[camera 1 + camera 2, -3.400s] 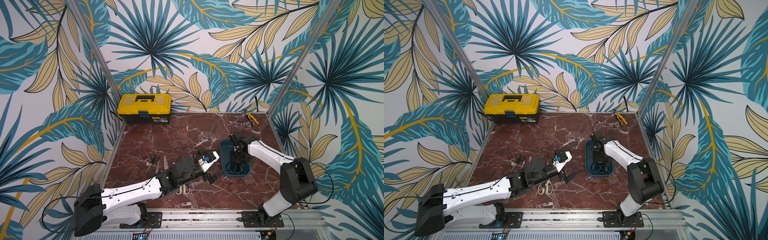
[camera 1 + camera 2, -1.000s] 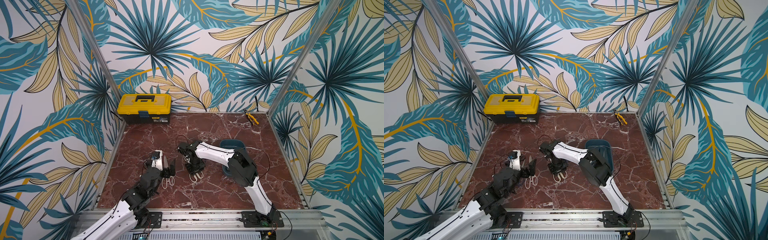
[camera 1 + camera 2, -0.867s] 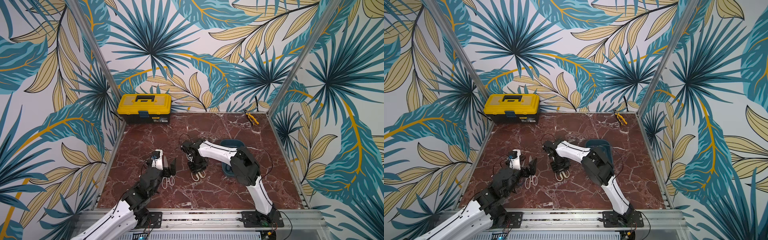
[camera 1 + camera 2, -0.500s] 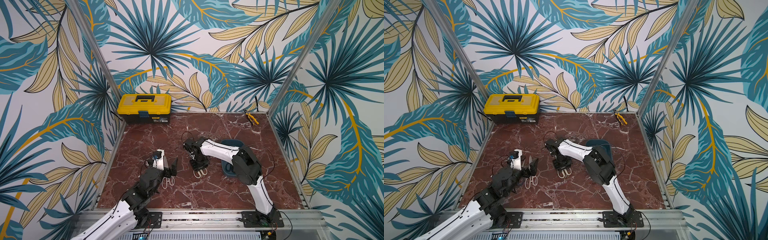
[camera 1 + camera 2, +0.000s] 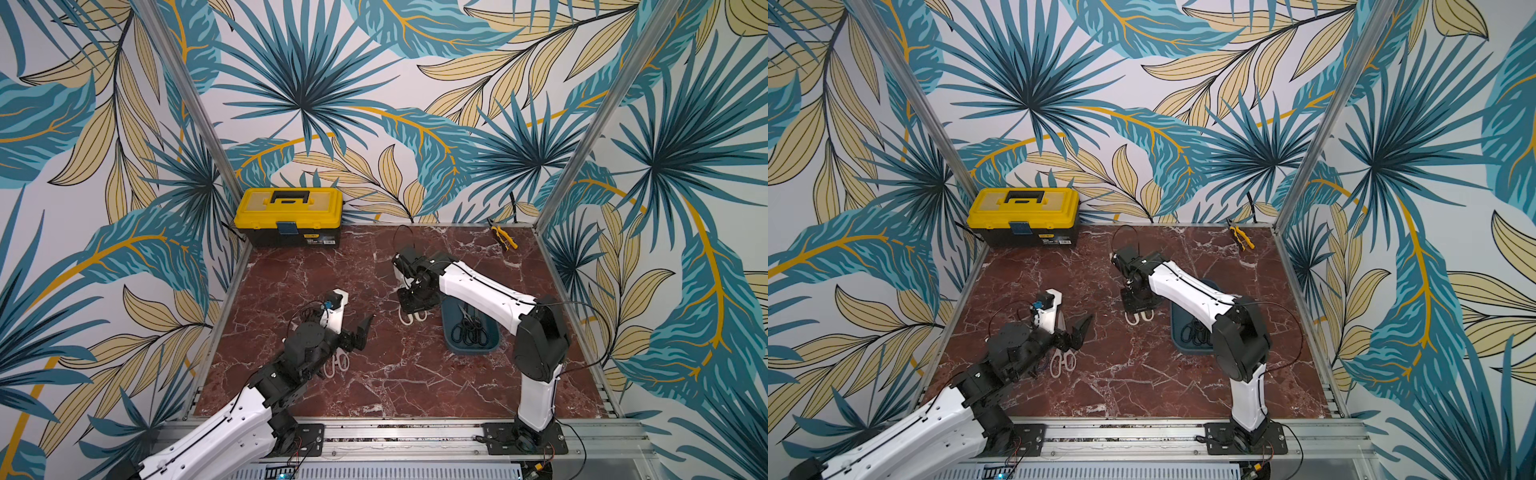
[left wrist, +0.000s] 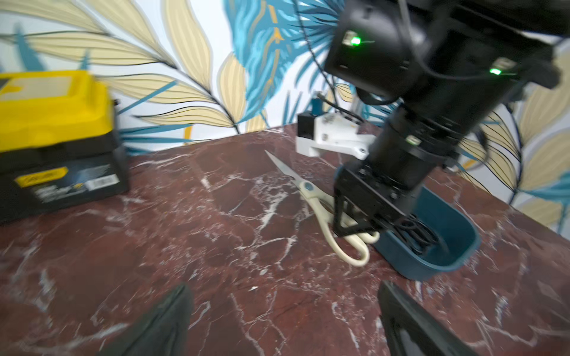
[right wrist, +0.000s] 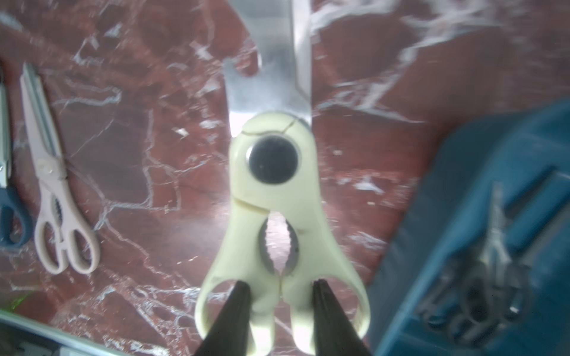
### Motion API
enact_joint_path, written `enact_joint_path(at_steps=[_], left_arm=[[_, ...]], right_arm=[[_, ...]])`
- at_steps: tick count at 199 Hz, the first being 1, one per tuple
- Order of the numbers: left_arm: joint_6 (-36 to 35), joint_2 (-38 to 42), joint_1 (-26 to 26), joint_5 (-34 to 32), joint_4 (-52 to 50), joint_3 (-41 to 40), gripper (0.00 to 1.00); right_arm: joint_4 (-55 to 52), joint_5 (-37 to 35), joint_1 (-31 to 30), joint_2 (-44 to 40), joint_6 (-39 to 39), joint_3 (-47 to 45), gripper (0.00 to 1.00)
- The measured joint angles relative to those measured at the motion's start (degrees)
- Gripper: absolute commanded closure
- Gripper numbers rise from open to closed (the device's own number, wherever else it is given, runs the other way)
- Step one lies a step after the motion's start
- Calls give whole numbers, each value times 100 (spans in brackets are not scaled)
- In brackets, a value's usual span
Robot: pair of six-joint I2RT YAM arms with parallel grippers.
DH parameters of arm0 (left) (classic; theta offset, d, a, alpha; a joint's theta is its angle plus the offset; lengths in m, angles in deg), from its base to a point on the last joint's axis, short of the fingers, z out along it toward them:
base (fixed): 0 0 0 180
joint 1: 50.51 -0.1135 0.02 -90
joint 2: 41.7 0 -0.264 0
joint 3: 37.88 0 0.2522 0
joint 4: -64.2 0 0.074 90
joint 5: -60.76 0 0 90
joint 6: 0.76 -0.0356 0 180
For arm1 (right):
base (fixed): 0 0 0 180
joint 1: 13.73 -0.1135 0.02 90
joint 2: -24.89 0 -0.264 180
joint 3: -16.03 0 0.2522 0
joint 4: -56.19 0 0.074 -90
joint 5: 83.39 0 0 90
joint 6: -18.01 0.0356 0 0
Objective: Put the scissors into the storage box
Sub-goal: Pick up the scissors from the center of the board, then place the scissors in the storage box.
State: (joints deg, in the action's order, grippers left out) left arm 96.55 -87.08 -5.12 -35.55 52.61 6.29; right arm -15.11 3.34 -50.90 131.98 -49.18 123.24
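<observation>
While right claw [image 7: 281, 285] grips cream shears [image 7: 271, 191] at handles, storage box [image 5: 471, 348] just beside, left claw [image 6: 283, 285] apart.

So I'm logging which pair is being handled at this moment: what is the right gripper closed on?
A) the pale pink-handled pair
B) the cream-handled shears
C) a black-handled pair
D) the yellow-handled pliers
B: in the right wrist view the right gripper pinches the handles of the cream-handled shears, where the two finger loops meet.
</observation>
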Motion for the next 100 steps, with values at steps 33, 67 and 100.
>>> enact_joint_path(at_steps=[33, 67, 100], left_arm=[[-568, -1241, 780, 798, 184, 962, 0], [-581, -1921, 831, 1346, 820, 951, 0], [-531, -1862, 800, 1158, 1001, 868, 0]], right_arm=[[28, -389, 780, -772, 66, -872, 76], [24, -614, 1338, -1314, 83, -1775, 76], [107, -570, 1388, -1318, 94, -2201, 76]])
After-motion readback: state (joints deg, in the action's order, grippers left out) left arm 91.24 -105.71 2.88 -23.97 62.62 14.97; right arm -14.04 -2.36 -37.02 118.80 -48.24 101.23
